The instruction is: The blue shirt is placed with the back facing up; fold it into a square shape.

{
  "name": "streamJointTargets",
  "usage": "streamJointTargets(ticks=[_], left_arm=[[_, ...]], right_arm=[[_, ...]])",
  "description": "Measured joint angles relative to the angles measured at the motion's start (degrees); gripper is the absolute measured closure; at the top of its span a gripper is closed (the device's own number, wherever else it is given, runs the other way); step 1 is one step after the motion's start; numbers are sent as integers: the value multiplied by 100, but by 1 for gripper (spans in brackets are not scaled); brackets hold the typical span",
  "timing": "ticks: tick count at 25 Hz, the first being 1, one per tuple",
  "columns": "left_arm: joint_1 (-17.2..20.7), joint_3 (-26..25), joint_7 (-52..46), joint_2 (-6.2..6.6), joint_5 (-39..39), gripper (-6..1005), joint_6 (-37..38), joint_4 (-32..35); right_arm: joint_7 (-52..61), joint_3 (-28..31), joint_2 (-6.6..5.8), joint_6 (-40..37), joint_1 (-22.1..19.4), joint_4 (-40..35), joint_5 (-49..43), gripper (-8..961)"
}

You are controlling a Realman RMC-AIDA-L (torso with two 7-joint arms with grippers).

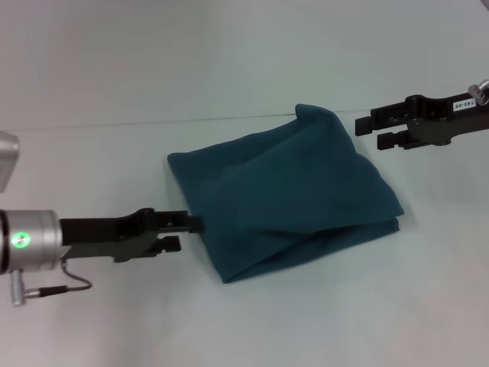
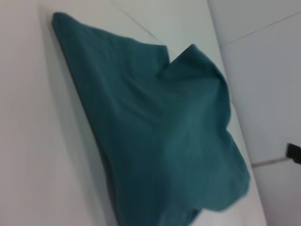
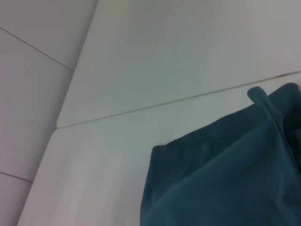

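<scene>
The blue shirt [image 1: 290, 191] lies folded into a rough, rumpled square in the middle of the white table [image 1: 114, 321]. Its far corner stands up in a small peak. My left gripper [image 1: 191, 232] is low at the shirt's left edge, fingers slightly apart, the upper fingertip hovering above the fabric. My right gripper [image 1: 368, 130] is open and empty, hovering just off the shirt's far right corner. The left wrist view shows the shirt [image 2: 160, 132] spread across the table. The right wrist view shows one corner of the shirt [image 3: 225, 174].
A thin seam [image 1: 114, 122] runs across the white table behind the shirt. Bare table surface lies on every side of the shirt. A dark bit of the right gripper [image 2: 294, 153] shows at the edge of the left wrist view.
</scene>
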Motion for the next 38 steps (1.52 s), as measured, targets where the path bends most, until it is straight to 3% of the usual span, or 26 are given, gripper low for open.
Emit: streamJointTargets(ticks=[4,10,19,27,38], left_arm=[[-106,150,4,-73,7,302,-339,-67],[-361,345,-356,-29,232,298,-990,-445],[-514,360,-171,-180,284,297,-1308,-563],[-695,374,-253,-190,303,117,-1592,-858],[-1262,870,-389,-172,315,144,-2360,-1540]], right_arm=[[-9,29,-1,-4,-3,0,8,247],[-15,45,-3,16,3,-2,14,249],[-19,196,-11,-43,-30,-43,20,253],[-22,219,-10,-49,-46,-44,22,255],[-10,296,-10,-65,-63,-44,21,254]])
